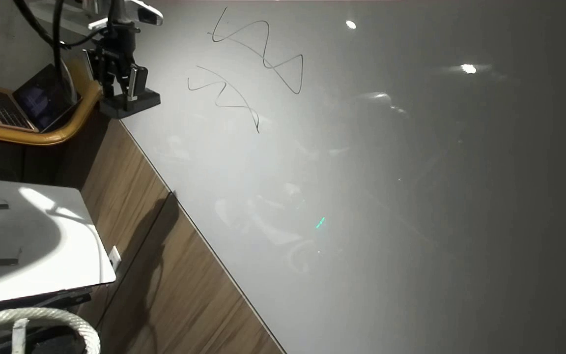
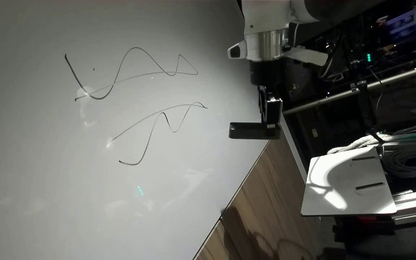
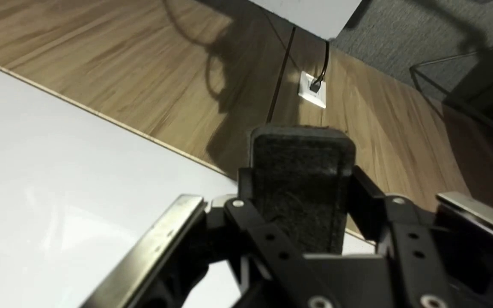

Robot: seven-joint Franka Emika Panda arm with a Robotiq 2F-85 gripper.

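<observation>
My gripper point(image 3: 301, 188) is closed around a black block-shaped eraser point(image 3: 302, 167), with a finger against each of its long sides. In the wrist view the dark felt-like face shows between the fingers. The eraser also appears in both exterior views, below the gripper point(image 1: 128, 91), at the edge of a glossy white board point(image 1: 361, 196). It is not touching the board. Two wavy black marker scribbles cross the board: an upper scribble point(image 2: 134, 47) and a lower scribble point(image 2: 150, 140). Both lie apart from the eraser.
Brown wood panelling point(image 1: 204, 275) borders the board, with a wall outlet point(image 3: 313, 90) and plugged-in cable. A laptop point(image 1: 32, 105) sits in a tan-rimmed seat beside the arm. A white plate point(image 2: 349, 184), pale rope point(image 1: 42, 314) and coiled cables point(image 2: 414, 164) are nearby.
</observation>
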